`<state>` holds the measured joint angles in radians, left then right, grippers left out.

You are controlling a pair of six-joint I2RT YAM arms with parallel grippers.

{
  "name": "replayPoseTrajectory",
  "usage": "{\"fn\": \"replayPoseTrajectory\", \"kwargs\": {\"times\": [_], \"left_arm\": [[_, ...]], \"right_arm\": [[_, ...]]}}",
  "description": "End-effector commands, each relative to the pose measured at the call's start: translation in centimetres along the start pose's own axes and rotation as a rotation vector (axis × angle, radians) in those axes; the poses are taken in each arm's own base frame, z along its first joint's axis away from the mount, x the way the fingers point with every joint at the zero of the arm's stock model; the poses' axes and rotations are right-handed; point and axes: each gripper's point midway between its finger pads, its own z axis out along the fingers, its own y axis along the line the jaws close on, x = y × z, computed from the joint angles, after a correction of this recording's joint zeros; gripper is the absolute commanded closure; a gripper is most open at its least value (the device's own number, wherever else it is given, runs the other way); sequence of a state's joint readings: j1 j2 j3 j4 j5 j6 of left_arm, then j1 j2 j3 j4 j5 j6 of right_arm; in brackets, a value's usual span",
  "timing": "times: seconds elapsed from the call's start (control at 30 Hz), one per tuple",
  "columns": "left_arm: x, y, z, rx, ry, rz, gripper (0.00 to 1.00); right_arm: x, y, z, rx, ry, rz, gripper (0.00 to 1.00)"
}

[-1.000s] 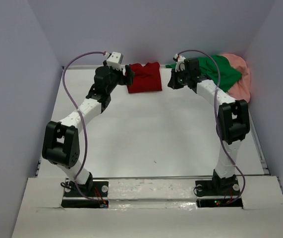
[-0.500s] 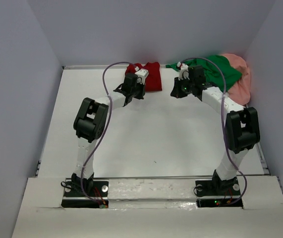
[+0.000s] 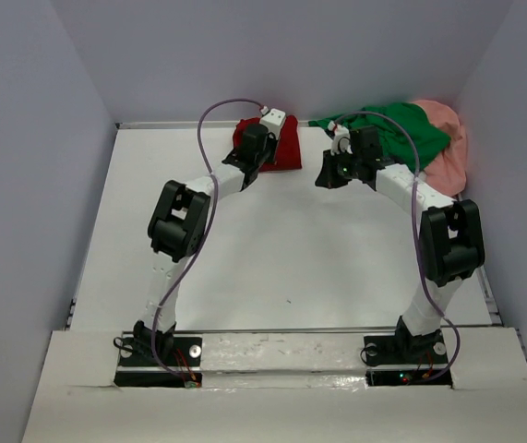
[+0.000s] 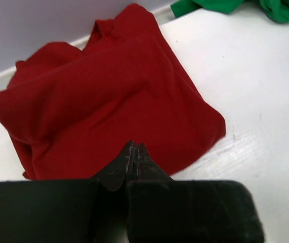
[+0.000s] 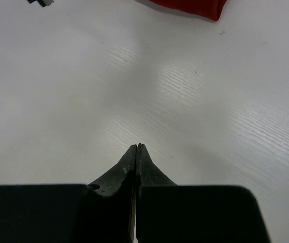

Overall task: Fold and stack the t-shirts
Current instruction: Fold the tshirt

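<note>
Now, left gripper (image 4: 133, 151), formerly agape left of the dark red shirt (image 4: 109, 101), shut and empty above its near edge; right gripper (image 5: 136, 150), unchanged, shut and empty over the table (image 5: 195, 96); green shirt (image 3: 401, 129) heaped on pink shirt (image 3: 449, 148), far right corner.

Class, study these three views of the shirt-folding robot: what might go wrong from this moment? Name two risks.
1. The left gripper is shut with its tips above the near edge of the folded dark red t-shirt; a sideways move lower down could drag it and spoil the fold.
2. The green t-shirt lies bunched partly over the salmon pink t-shirt at the far right corner; pulling one might drag the other along.
</note>
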<state>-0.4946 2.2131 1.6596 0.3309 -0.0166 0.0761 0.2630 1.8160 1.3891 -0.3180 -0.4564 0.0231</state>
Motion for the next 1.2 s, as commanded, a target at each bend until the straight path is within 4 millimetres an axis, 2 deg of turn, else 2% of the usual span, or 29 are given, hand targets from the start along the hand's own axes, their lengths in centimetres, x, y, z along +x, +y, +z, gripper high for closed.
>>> {"fn": "replayPoseTrajectory", "kwargs": {"times": [0.0, 0.07, 0.1, 0.13, 0.2, 0.23, 0.27, 0.3, 0.33, 0.37, 0.5, 0.53, 0.57, 0.6, 0.63, 0.67, 0.7, 0.77, 0.87, 0.9, 0.93, 1.0, 1.03, 1.07, 1.1, 1.13, 1.17], "left_arm": [[-3.2, 1.7, 1.7, -0.115, -0.106, 0.040, 1.00], [-4.4, 2.2, 2.3, -0.143, -0.135, 0.044, 1.00], [-3.7, 2.5, 2.9, -0.155, -0.129, 0.046, 1.00], [-5.0, 2.7, 3.1, -0.163, -0.157, 0.047, 1.00], [-4.3, 3.2, 4.2, -0.202, -0.156, 0.055, 1.00], [-5.6, 3.5, 4.3, -0.223, -0.186, 0.047, 1.00], [-5.8, 3.8, 4.6, -0.236, -0.196, 0.046, 1.00], [-4.9, 4.1, 5.4, -0.247, -0.193, 0.059, 0.97], [-5.7, 4.3, 5.5, -0.262, -0.215, 0.059, 0.94], [-4.7, 4.5, 6.1, -0.277, -0.208, 0.059, 0.91], [-5.2, 5.9, 7.0, -0.338, -0.241, 0.050, 0.86], [-6.3, 6.3, 7.1, -0.347, -0.268, 0.035, 0.82], [-6.5, 6.7, 7.3, -0.363, -0.276, 0.020, 0.78], [-4.8, 7.0, 8.4, -0.369, -0.248, 0.014, 0.77], [-6.6, 7.4, 8.6, -0.338, -0.258, -0.018, 0.75], [-6.3, 7.6, 9.1, -0.322, -0.241, -0.049, 0.74], [-4.0, 7.0, 10.2, -0.263, -0.175, -0.068, 0.73], [-4.4, 7.4, 10.2, -0.238, -0.181, -0.111, 0.68], [-3.4, 6.8, 10.2, -0.186, -0.142, -0.134, 0.56], [-3.9, 6.8, 9.9, -0.185, -0.153, -0.126, 0.50], [-3.5, 6.8, 9.9, -0.193, -0.144, -0.119, 0.33], [-4.4, 6.8, 9.3, -0.210, -0.152, -0.075, 0.15], [-4.3, 6.6, 9.1, -0.226, -0.149, -0.054, 0.01], [-4.7, 6.8, 8.8, -0.254, -0.161, -0.029, 0.01], [-6.8, 6.8, 7.8, -0.308, -0.216, -0.011, 0.01], [-6.7, 6.9, 7.5, -0.322, -0.214, 0.033, 0.01], [-7.7, 7.0, 7.1, -0.334, -0.237, 0.039, 0.01]], "right_arm": [[-1.2, 1.3, -0.5, -0.047, -0.030, -0.027, 1.00], [-1.2, 1.8, -0.8, -0.064, -0.034, -0.031, 1.00], [-1.1, 1.9, -0.9, -0.066, -0.032, -0.029, 1.00], [-0.9, 1.9, -1.0, -0.067, -0.031, -0.026, 1.00], [-1.1, 2.3, -1.4, -0.080, -0.037, -0.033, 1.00], [-1.0, 2.4, -1.6, -0.081, -0.037, -0.033, 1.00], [-1.0, 2.7, -1.8, -0.092, -0.036, -0.032, 1.00], [-1.2, 3.0, -2.0, -0.099, -0.042, -0.036, 1.00], [-1.2, 3.1, -2.2, -0.105, -0.043, -0.035, 1.00], [-1.1, 3.3, -2.3, -0.112, -0.041, -0.030, 1.00], [-1.1, 3.7, -2.7, -0.124, -0.035, -0.026, 1.00], [-1.2, 3.9, -2.9, -0.131, -0.038, -0.030, 1.00], [-1.3, 4.1, -3.0, -0.134, -0.041, -0.030, 1.00], [-1.4, 4.2, -3.1, -0.137, -0.043, -0.031, 1.00], [-1.7, 4.4, -3.4, -0.142, -0.050, -0.035, 1.00], [-1.8, 4.5, -3.5, -0.144, -0.052, -0.037, 1.00], [-2.0, 4.5, -3.7, -0.143, -0.056, -0.037, 1.00], [-2.2, 4.7, -4.0, -0.144, -0.059, -0.041, 1.00], [-2.5, 4.9, -4.3, -0.147, -0.061, -0.044, 1.00], [-2.6, 5.1, -4.5, -0.149, -0.065, -0.048, 1.00], [-2.6, 5.2, -4.6, -0.154, -0.065, -0.049, 1.00], [-2.7, 5.2, -4.7, -0.152, -0.070, -0.061, 0.92], [-2.6, 5.1, -4.7, -0.149, -0.069, -0.060, 0.78], [-2.5, 4.8, -4.5, -0.138, -0.066, -0.059, 0.66], [-2.2, 4.7, -4.3, -0.136, -0.059, -0.053, 0.53], [-1.8, 4.5, -4.0, -0.134, -0.048, -0.047, 0.40], [-1.6, 4.3, -3.8, -0.129, -0.043, -0.046, 0.34]]}}
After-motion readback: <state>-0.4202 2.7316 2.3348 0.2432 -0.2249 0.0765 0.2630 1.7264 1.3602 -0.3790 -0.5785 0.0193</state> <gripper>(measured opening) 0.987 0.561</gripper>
